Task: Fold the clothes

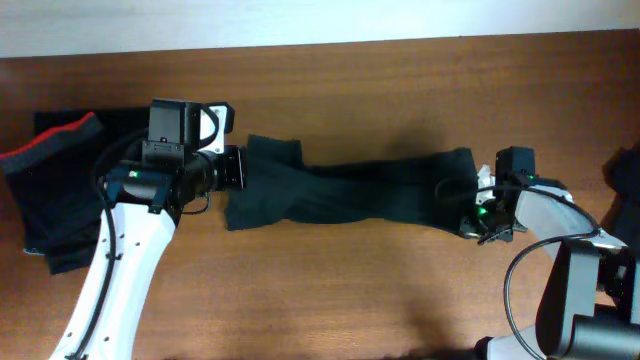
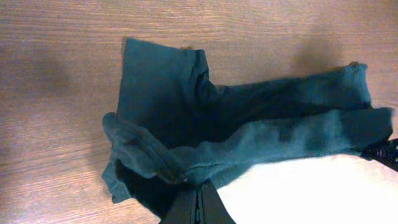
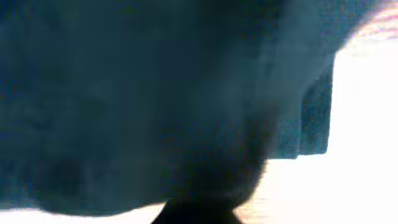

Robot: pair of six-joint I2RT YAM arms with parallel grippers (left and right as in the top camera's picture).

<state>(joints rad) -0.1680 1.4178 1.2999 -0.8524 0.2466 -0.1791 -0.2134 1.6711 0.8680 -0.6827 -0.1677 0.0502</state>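
Observation:
A long, plain black trouser-like garment (image 1: 350,190) lies stretched left to right across the middle of the table. My left gripper (image 1: 238,168) is at its left, wider end. In the left wrist view its fingers (image 2: 199,198) are pressed together on a bunched fold of the dark fabric (image 2: 249,124). My right gripper (image 1: 468,206) is at the garment's right end, shut on the leg fabric. Dark cloth (image 3: 124,93) fills the right wrist view and hides most of that gripper (image 3: 196,213). A second black garment with a red-and-grey waistband (image 1: 55,140) lies at the far left.
The brown wooden table (image 1: 330,290) shows bare wood in front of and behind the long garment. More dark fabric (image 1: 625,175) sits at the right edge, partly cut off. The left arm's white link (image 1: 120,270) crosses the front left.

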